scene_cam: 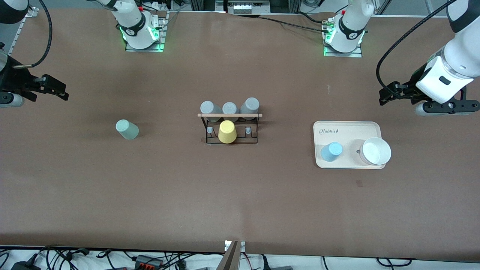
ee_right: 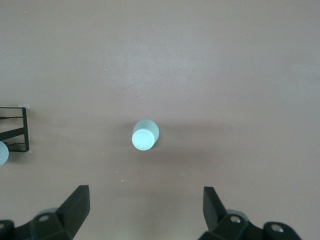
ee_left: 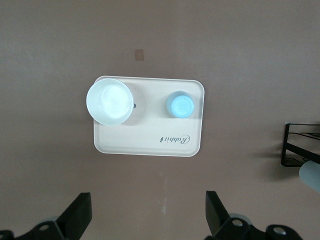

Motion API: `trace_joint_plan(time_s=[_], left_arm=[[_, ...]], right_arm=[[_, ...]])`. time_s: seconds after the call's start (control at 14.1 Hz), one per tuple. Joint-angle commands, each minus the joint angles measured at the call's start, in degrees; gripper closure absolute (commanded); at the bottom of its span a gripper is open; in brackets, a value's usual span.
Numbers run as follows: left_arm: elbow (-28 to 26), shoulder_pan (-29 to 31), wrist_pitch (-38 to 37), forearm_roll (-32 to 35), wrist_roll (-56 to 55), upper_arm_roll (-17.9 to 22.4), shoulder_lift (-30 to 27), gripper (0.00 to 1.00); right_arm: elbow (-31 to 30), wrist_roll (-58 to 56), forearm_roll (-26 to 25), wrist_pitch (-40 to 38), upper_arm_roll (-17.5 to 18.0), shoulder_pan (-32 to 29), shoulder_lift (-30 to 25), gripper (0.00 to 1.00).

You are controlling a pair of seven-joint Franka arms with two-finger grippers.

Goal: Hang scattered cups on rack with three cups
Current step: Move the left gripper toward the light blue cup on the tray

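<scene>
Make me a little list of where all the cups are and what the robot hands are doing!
green cup: on the table, toward the right arm's end
blue cup: on the tray, beside a white bowl
rack: mid-table, three grey cups and a yellow cup on it
left gripper: open, above the table near the tray
right gripper: open, above the table near the green cup

Sage-green cup, light-blue cup on beige tray, yellow cup, black rack, brown table.
</scene>
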Motion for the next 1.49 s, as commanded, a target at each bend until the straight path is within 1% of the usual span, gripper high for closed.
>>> trace_joint_plan(time_s=[0.0,0.28,0.71,0.78,0.92,1.07,1.14,1.21,1.35,1.42], left_arm=[[0.7,0.0,-1.0,1.1,-0.2,-0.1,-0.3,0.0],[0.8,0.0,-0.5,1.1,-0.1,-0.1,-0.3,0.0],[1.6,-0.2,0.3,0.9,0.2,0.0,2.6,0.0],[1.7,-0.2,1.6,1.0,0.2,-0.1,3.0,0.0],[1.7,-0.3,4.5,1.1,0.4,0.0,6.1,0.0],[1.7,-0.2,7.3,0.0,0.0,-0.1,11.8,0.0],[1.7,-0.2,9.8,-1.1,0.1,-0.1,14.5,0.0],[1.4,-0.8,12.4,-1.8,0.0,-0.1,16.1,0.0],[1.3,-2.9,13.5,-1.3,-0.1,-0.2,19.6,0.0],[1.1,-3.5,16.0,-1.0,-0.1,-0.2,22.1,0.0]], right_arm=[[-1.7,-0.1,-0.5,0.1,0.6,-0.5,-1.7,0.0],[-1.2,-0.1,-0.5,-0.1,0.5,-0.5,-1.5,0.0],[-0.9,-0.2,-0.4,-0.1,0.6,-0.5,-0.9,0.0],[-0.8,-0.1,-0.4,-0.1,0.6,-0.5,-0.8,0.0],[-0.8,-0.2,-0.4,-0.1,0.6,-0.5,-0.8,0.0],[-0.8,0.0,-0.4,-0.1,0.6,-0.5,-0.7,0.0],[-0.8,-0.1,-0.4,-0.2,0.6,-0.5,-0.7,0.0],[-0.8,-0.1,-0.4,-0.2,0.6,-0.5,-0.7,0.0],[-0.8,-0.1,-0.4,0.3,0.6,-0.5,-0.7,0.0],[-0.8,-0.1,-0.3,0.5,0.6,-0.5,-0.7,0.0]])
